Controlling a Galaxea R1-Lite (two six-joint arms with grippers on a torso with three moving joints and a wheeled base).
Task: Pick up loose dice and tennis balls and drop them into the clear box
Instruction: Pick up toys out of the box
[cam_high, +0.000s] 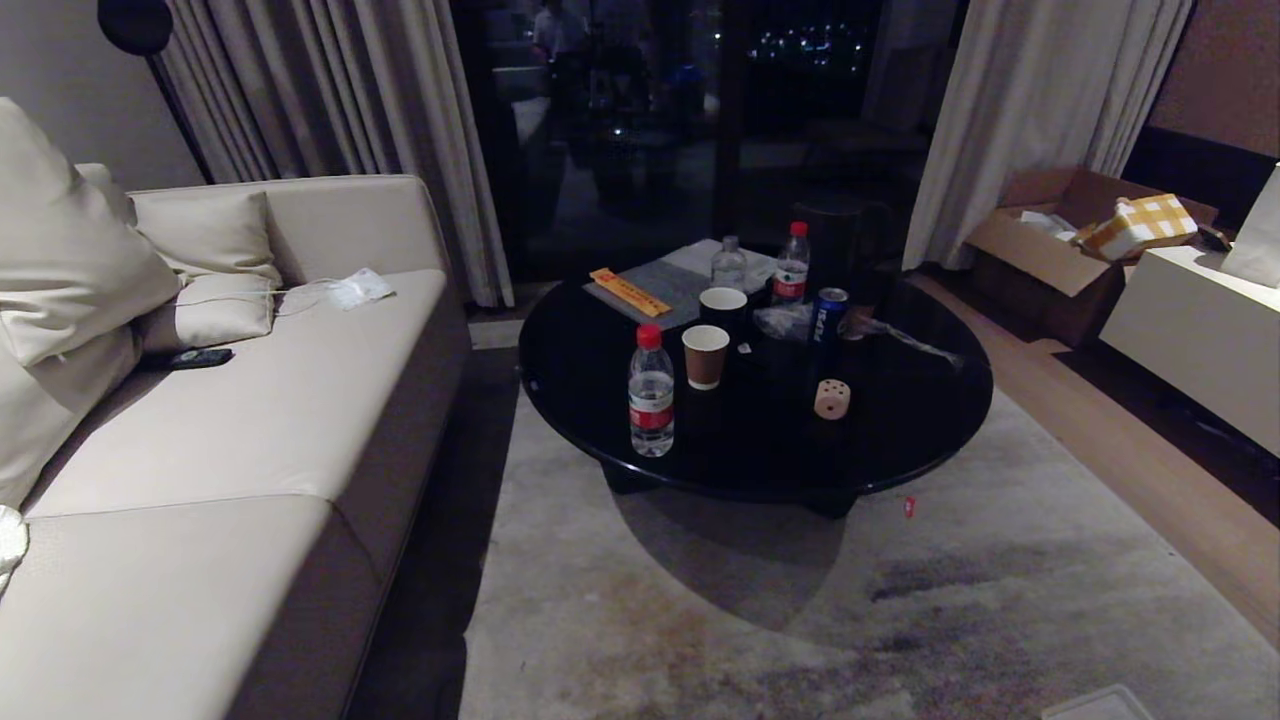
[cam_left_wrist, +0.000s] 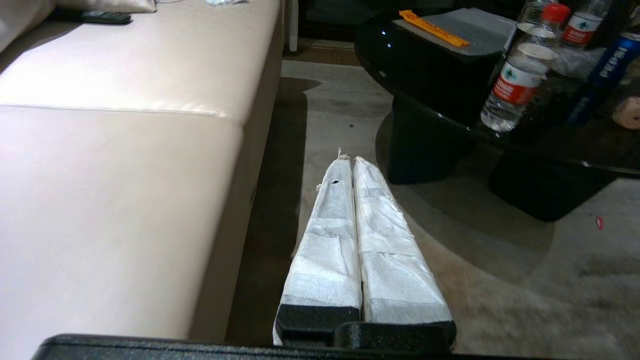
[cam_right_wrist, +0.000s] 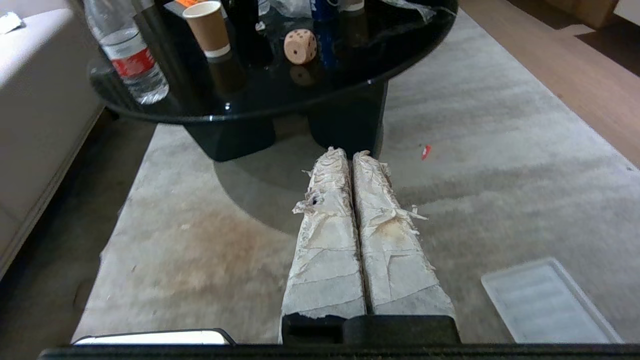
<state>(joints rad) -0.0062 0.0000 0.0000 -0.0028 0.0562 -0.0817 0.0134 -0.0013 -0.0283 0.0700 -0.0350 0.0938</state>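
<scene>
Dice show only as one tan die (cam_high: 832, 399) with dark pips, standing on the round black worktop (cam_high: 900, 440) toward its near right side, apart from everything else on it. To its left a brown paper cup (cam_high: 705, 356) and a red-capped water bottle (cam_high: 651, 391) stand near the front edge. Behind it a blue Pepsi can (cam_high: 828, 312) sits beside crumpled clear plastic (cam_high: 790, 320), with a dark cup with a white rim (cam_high: 722, 305), two more bottles (cam_high: 790, 264) and a grey mat carrying an orange strip (cam_high: 629, 291) farther back.

A beige sofa (cam_high: 230, 440) runs along the left, with cushions and a dark remote (cam_high: 200, 358) on its seat. A pale rug (cam_high: 900, 600) lies under the worktop, with a small red scrap (cam_high: 909, 506) on it just beyond the near edge. A flat ribbed translucent lid (cam_right_wrist: 547, 300) rests on the rug close to the robot's right side.

Neither arm appears in the head view. The left claw (cam_left_wrist: 348, 160) is clenched on nothing, its taped fingers pressed together above the gap between sofa and worktop. The right claw (cam_right_wrist: 350, 152) is likewise clenched and empty, hanging over the rug short of the worktop's dark base, the die well beyond it.
</scene>
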